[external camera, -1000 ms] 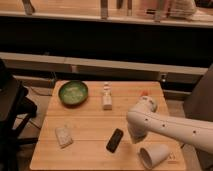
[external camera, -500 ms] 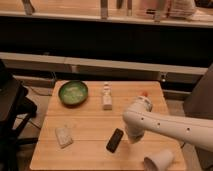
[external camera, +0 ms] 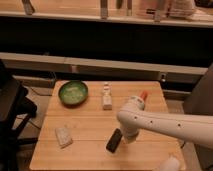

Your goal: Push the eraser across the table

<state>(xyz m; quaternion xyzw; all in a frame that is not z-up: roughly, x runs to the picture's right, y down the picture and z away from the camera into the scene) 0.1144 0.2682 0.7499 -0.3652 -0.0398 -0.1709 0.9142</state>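
Nearest, the white cup (external camera: 168, 164) has drifted to the bench's (external camera: 85, 152) 5 o'clock corner, while the end effector (external camera: 125, 135), spread or pressed together I cannot tell, has swung in at the 3 o'clock side of the eraser (external camera: 114, 141), probably touching it, so the eraser, unmoved just 6 o'clock of centre, looks set for pushing.

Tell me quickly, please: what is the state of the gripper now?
Gripper: state cannot be told; it is low beside the small flat black eraser on the light-wood table.
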